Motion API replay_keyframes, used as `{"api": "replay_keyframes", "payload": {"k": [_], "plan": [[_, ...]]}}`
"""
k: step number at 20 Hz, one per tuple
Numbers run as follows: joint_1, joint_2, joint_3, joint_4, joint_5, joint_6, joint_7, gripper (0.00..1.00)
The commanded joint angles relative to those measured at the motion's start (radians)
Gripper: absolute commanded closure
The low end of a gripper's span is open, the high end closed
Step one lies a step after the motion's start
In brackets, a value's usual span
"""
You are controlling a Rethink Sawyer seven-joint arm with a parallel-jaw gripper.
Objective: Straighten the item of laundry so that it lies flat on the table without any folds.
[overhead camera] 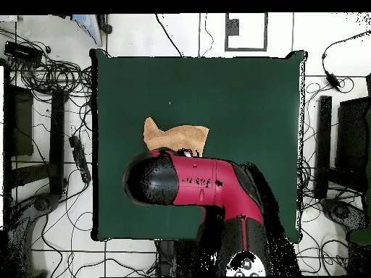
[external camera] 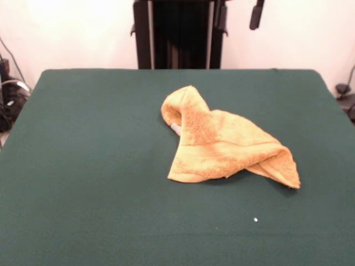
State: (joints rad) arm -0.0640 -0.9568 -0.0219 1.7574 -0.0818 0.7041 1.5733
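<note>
Orange-yellow towel (external camera: 224, 147) crumpled near centre of green table (external camera: 83, 166), unflattened.
Front view, left to right: raised fold at 10 o'clock, long axis running to 4 o'clock corner. Overhead, arm (overhead camera: 196, 184) covers the towel's robot-side part; gripper state: open.

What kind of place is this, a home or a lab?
Most likely a robotics lab: a red and black robot arm reaches over a green-covered table holding one crumpled towel, with cables strewn across the tiled floor.
</note>
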Motion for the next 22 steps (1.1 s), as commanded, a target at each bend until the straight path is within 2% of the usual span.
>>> {"api": "replay_keyframes", "payload": {"k": [1, 6, 13, 16, 22], "plan": [[0.018, 0.041, 0.033, 0.106, 0.044, 0.015, 0.187, 0.00], [-0.012, 0.099, 0.056, 0.074, 0.027, -0.056, 0.155, 0.00], [-0.052, 0.179, 0.097, -0.026, -0.006, -0.072, 0.076, 0.00], [-0.069, 0.194, 0.124, -0.031, -0.015, -0.111, 0.042, 0.00], [-0.082, 0.280, 0.159, -0.108, -0.031, -0.166, 0.024, 0.00]]}}
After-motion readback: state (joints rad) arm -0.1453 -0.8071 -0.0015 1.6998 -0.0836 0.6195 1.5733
